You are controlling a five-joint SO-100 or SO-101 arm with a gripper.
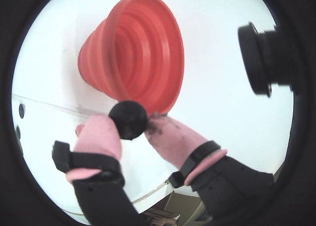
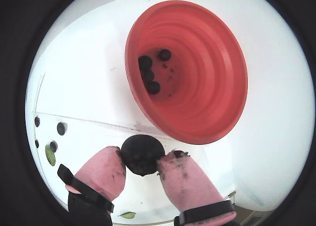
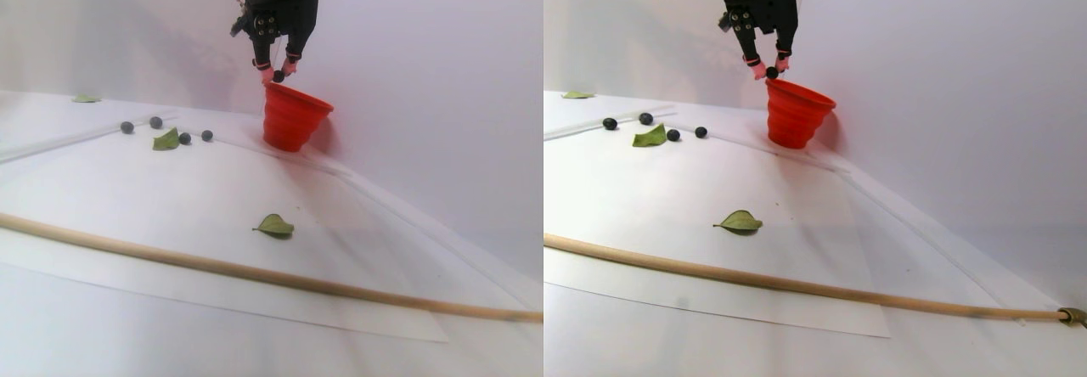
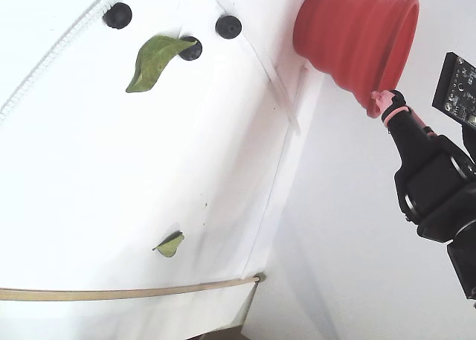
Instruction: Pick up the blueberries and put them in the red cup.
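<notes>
Berry [image 2: 142, 154] in gripper [image 2: 142, 161] beside red cup [image 2: 217, 87]; cup base hidden.

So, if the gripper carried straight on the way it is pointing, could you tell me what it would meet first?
Probably the red cup. The gripper, shut on a blueberry, points down near the cup's rim in both wrist views; whether it would strike the rim or enter the mouth is unclear.
</notes>
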